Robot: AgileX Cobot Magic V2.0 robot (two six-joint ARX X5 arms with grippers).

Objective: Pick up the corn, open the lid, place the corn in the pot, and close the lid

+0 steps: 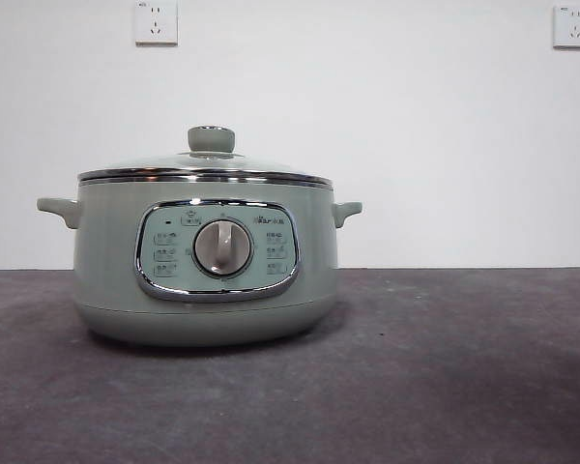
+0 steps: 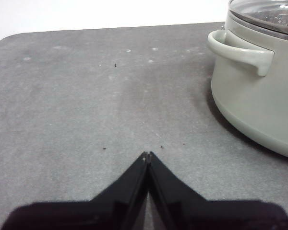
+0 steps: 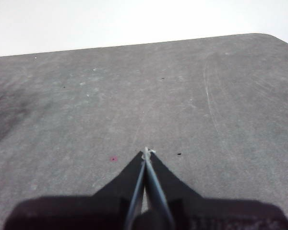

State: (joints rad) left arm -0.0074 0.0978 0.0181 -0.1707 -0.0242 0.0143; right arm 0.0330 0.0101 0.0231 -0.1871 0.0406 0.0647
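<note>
The pale sage-green pot [image 1: 203, 261] stands on the grey table, left of the middle in the front view, its dial facing me. The glass lid [image 1: 205, 166] with its green knob sits closed on the pot. The corn is not in view in any frame. My left gripper [image 2: 147, 155] is shut and empty, low over bare table beside the pot [image 2: 259, 91], whose side handle and lid edge [image 2: 269, 14] show. My right gripper [image 3: 146, 152] is shut and empty over bare table. Neither arm shows in the front view.
The grey table [image 1: 445, 367] runs to a white wall with two sockets [image 1: 156, 21] high up. The table's rounded far corners show in the wrist views [image 2: 9, 40] [image 3: 273, 38].
</note>
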